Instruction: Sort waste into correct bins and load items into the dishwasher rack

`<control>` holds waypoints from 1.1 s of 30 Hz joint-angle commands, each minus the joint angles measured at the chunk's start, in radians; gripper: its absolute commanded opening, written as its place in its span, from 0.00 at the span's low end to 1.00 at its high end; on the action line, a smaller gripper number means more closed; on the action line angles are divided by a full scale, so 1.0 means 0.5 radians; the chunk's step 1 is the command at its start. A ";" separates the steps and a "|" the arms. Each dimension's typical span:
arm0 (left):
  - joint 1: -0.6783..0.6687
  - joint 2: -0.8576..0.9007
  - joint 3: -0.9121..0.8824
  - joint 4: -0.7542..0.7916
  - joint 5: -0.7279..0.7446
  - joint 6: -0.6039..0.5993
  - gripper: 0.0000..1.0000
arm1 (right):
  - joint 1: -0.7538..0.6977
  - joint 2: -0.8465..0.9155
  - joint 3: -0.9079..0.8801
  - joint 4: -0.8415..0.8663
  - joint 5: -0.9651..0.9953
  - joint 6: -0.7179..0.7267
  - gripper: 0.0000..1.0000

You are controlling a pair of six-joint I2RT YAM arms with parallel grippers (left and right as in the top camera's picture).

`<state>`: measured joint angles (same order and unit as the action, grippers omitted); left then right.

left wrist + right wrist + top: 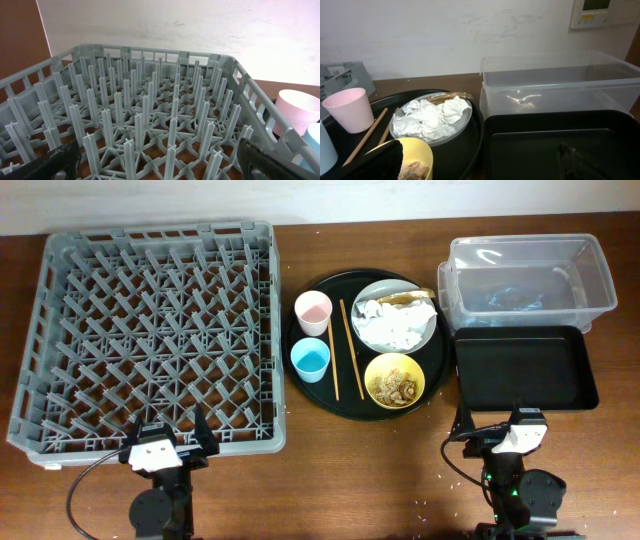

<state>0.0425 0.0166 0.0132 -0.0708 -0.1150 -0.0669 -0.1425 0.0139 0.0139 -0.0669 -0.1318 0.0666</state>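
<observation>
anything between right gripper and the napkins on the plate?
Partly. The yellow bowl sits just in front of the plate, slightly left of the straight line from the right gripper to the napkins. The shallow black tray has its corner just right of it. Nothing covers them from above.

The wooden table is carrying the dishwasher rack at nine o'clock and a round black tray centrally. A clear tub is sitting at two o'clock, a shallow black tray just beside it at three.
</observation>
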 commanded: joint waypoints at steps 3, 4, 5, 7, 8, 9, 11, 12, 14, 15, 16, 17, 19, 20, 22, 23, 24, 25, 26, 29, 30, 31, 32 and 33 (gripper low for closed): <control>0.012 -0.021 -0.008 -0.004 0.013 0.031 0.99 | 0.010 -0.015 -0.017 -0.002 0.009 -0.014 0.99; 0.012 -0.021 -0.008 -0.004 0.013 0.031 0.99 | 0.010 -0.015 -0.017 -0.002 0.010 -0.014 0.98; 0.012 -0.021 -0.008 -0.004 0.013 0.031 0.99 | 0.010 -0.015 -0.017 -0.001 0.009 -0.014 0.98; 0.012 -0.021 -0.008 -0.004 0.013 0.031 0.99 | 0.010 -0.015 -0.017 -0.002 0.010 -0.014 0.99; 0.012 -0.021 -0.008 -0.004 0.013 0.031 0.99 | 0.010 -0.015 -0.017 -0.002 0.009 -0.014 0.98; 0.012 -0.021 -0.008 -0.004 0.013 0.031 0.99 | 0.010 -0.015 -0.017 -0.001 0.010 -0.014 0.98; 0.012 -0.021 -0.008 -0.004 0.013 0.031 0.99 | 0.010 -0.015 -0.017 -0.002 0.009 -0.014 0.98; 0.012 -0.021 -0.008 -0.004 0.013 0.031 0.99 | 0.010 -0.015 -0.017 -0.002 0.010 -0.014 0.98; 0.012 -0.021 -0.008 -0.004 0.014 0.031 0.99 | 0.010 -0.015 -0.017 0.005 0.008 -0.014 0.98; 0.012 -0.021 -0.008 -0.004 0.013 0.031 0.99 | 0.010 -0.015 -0.017 0.004 0.009 -0.014 0.99; 0.012 -0.021 -0.008 -0.004 0.014 0.031 0.99 | 0.010 -0.015 -0.017 0.004 0.008 -0.014 0.98; 0.012 -0.021 -0.008 -0.004 0.013 0.031 0.99 | 0.010 -0.015 -0.017 0.004 0.009 -0.014 0.98; 0.012 -0.021 -0.008 -0.004 0.013 0.031 0.99 | 0.010 -0.015 -0.017 0.005 0.009 -0.014 0.99; 0.012 -0.021 -0.008 -0.003 0.014 0.031 0.99 | 0.010 -0.015 -0.017 0.018 0.008 -0.014 0.98; 0.012 -0.021 -0.008 -0.004 0.014 0.031 0.99 | 0.010 -0.015 -0.017 0.043 0.006 -0.014 0.99; 0.012 -0.021 -0.008 -0.004 0.014 0.031 0.99 | 0.010 -0.015 -0.017 0.042 -0.009 -0.014 0.99; 0.012 -0.021 -0.008 -0.004 0.014 0.031 0.99 | 0.010 -0.015 -0.017 0.044 -0.034 -0.014 0.99; 0.012 -0.021 -0.008 -0.004 0.013 0.031 0.99 | 0.010 -0.015 -0.017 0.053 -0.065 -0.014 0.98; 0.012 -0.021 -0.008 -0.004 0.012 0.031 0.99 | 0.010 -0.015 -0.017 0.066 -0.116 -0.014 0.98; 0.012 -0.021 -0.008 -0.002 0.013 0.031 0.99 | 0.010 -0.015 -0.017 0.076 -0.159 -0.015 0.98; 0.012 -0.021 -0.008 -0.002 0.012 0.031 0.99 | 0.010 -0.015 -0.017 0.083 -0.166 -0.016 0.98; 0.012 -0.021 -0.008 -0.003 0.014 0.031 0.99 | 0.010 -0.015 -0.017 0.098 -0.166 -0.016 0.99; 0.012 -0.021 -0.008 0.021 0.014 0.031 0.99 | 0.010 -0.015 -0.010 0.137 -0.204 -0.023 0.98; 0.012 -0.021 -0.008 0.043 0.014 0.031 0.99 | 0.010 -0.015 -0.001 0.144 -0.203 -0.023 0.98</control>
<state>0.0425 0.0166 0.0128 -0.0696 -0.1150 -0.0669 -0.1425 0.0139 0.0132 -0.0170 -0.1970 0.0662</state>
